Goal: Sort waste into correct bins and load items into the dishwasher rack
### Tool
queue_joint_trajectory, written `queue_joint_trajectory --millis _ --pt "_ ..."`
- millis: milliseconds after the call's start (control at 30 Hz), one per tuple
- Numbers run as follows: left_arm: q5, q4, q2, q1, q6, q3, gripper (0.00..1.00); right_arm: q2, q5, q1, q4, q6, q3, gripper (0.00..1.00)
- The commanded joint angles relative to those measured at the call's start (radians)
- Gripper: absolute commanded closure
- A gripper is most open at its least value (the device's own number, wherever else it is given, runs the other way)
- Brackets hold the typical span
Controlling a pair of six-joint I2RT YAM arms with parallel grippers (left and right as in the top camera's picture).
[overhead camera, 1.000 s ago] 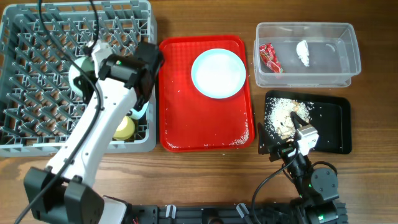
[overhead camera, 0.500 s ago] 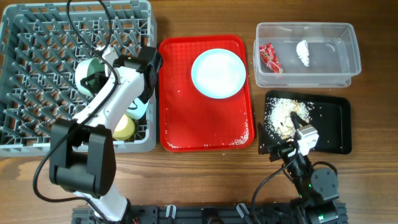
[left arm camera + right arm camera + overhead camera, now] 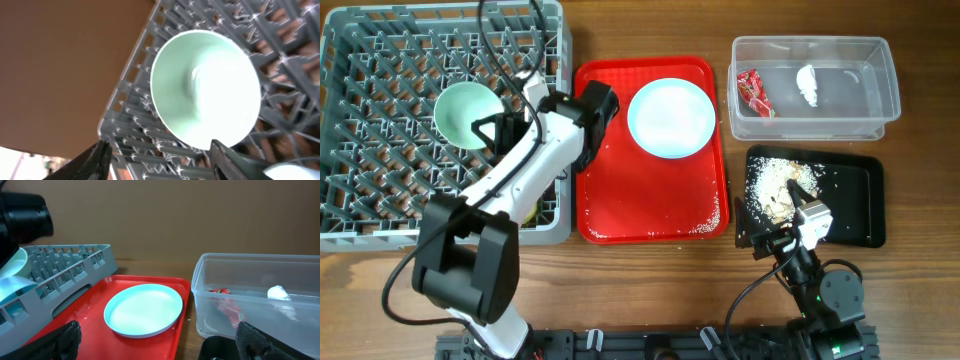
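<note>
Overhead, my left arm (image 3: pixel 510 180) reaches up from the near edge of the worktop (image 3: pixel 650 290) and slants across the right side of the rack (image 3: pixel 380 150). Its wrist is over the line where the rack meets the red tray (image 3: pixel 620 200). The bowl (image 3: pixel 467 115) sits in the rack just left of that wrist, its hollow open to the overhead camera. In the left wrist view my left fingers (image 3: pixel 95 162) are spread wide with nothing between them. The pale green bowl lies ahead of them among the pegs, apart from both tips. The plate (image 3: pixel 671 118) lies flat on the red tray, in its far right part, and loose grains (image 3: pixel 650 232) are scattered along that tray's near edge. To the right, the tub (image 3: pixel 880 110) holds the wrapper (image 3: pixel 754 92) at its left end and the tissue (image 3: pixel 807 85) near the middle, the two apart from each other. Just in front of the tub, the black tray (image 3: pixel 855 200) carries the scraps (image 3: pixel 775 185) in its left half. My right fingers (image 3: pixel 272 345) hang over the black tray's near left part, opened wide and holding nothing. The right wrist view looks past them to the plate, the tub and the rack's side.
</note>
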Motion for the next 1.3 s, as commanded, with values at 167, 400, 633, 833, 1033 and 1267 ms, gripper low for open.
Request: queue_joint_trajectory --millis 167,400,633,833,1033,1267 --pt "0.731 0.050 -0.241 0.314 0.065 0.154 0.35 -0.010 -0.008 -0.004 0.003 0.007 -0.002 0.00" --pt "1.398 0.085 -0.224 0.758 0.332 0.154 0.33 -0.010 -0.008 -0.004 0.003 0.007 -0.002 0.00" --pt "1.459 0.095 -0.139 0.822 0.464 0.154 0.33 -0.010 -0.008 -0.004 0.003 0.008 -0.002 0.00" --pt "1.395 0.120 -0.042 0.819 0.462 0.154 0.47 -0.010 -0.008 -0.004 0.003 0.008 -0.002 0.00" --pt "1.392 0.165 0.009 0.819 0.454 0.154 0.79 -0.010 -0.008 -0.004 0.003 0.007 -0.002 0.00" --pt "1.317 0.092 -0.061 0.808 0.396 0.201 0.96 -0.010 -0.008 -0.004 0.003 0.008 -0.002 0.00"
